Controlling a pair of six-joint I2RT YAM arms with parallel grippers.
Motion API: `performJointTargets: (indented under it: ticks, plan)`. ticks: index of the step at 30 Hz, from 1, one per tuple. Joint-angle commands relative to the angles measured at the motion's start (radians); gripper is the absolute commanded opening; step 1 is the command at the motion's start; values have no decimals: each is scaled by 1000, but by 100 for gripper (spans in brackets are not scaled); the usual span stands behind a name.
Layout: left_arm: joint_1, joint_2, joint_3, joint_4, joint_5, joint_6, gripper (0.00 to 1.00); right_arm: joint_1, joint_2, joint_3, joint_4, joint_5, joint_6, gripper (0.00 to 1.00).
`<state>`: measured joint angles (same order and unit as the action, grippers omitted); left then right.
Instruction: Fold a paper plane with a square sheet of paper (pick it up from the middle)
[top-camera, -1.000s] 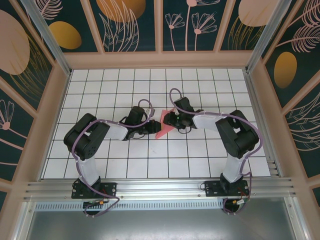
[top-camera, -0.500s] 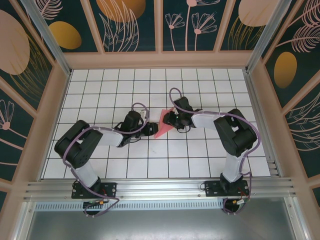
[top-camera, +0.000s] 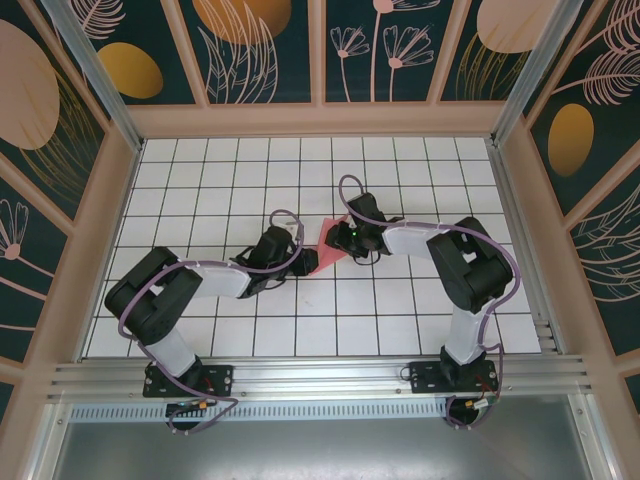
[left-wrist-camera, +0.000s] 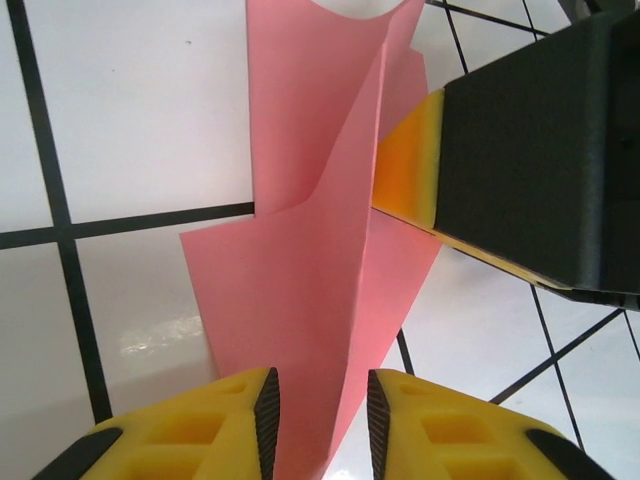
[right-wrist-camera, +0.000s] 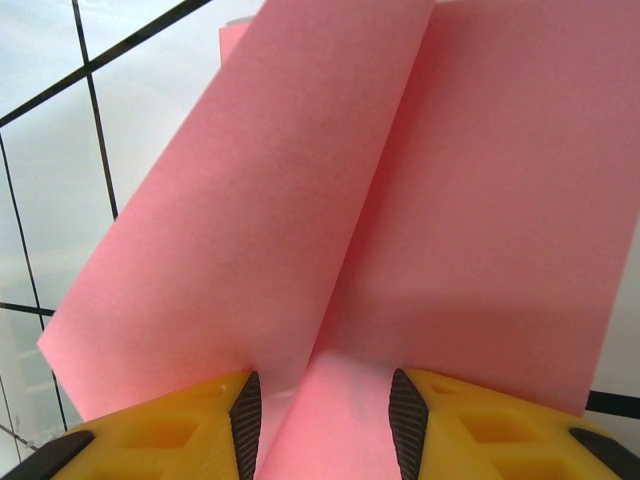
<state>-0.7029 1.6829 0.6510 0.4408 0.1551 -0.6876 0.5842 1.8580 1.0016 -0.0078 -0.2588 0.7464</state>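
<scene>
A: In the middle of the table (top-camera: 400, 300), where does the paper (top-camera: 326, 247) lie?

B: Flat on the white tiles, between the two grippers. The left gripper (top-camera: 306, 262) is at its near-left end and the right gripper (top-camera: 342, 240) at its far-right end.

A: Which way does it run?

B: From above, its long axis runs diagonally from near-left to far-right. It looks narrower at the near-left end, so it points that way.

A: Is it flat all over?

B: No. In the left wrist view a fold stands up along its length and leads in between the yellow fingers (left-wrist-camera: 240, 420).

A: Are they clamped on it?

B: No, they stand apart with the fold in the gap. I can't tell whether a pad touches it.

A: And the right one?

B: Its fingers (right-wrist-camera: 215, 420) are also parted, straddling a crease that runs away from them along the paper.
</scene>
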Motion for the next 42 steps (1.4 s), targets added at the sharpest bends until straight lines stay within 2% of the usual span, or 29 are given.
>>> performJointTargets:
  ticks: [1, 17, 21, 30, 34, 38, 42]
  plan:
    - [-9, 17, 32, -34, -12, 21, 29, 6, 47, 3, -58, 25, 18, 44]
    - [-27, 83, 81, -105, -40, 40, 29, 4, 53, 10, -61, 26, 18, 43]
    - [-27, 88, 87, -101, -25, 43, 21, 3, 52, 11, -65, 26, 16, 43]
    - [-27, 100, 103, -73, 57, 49, 16, 3, 54, 11, -68, 25, 14, 43]
    - [-26, 104, 115, -90, 41, 53, 20, 3, 53, 10, -69, 27, 14, 43]
    - [-27, 106, 130, -107, 2, 60, 29, 4, 53, 9, -69, 27, 14, 43]
    - [-26, 119, 150, -114, -16, 63, 29, 3, 52, 5, -66, 26, 14, 43]
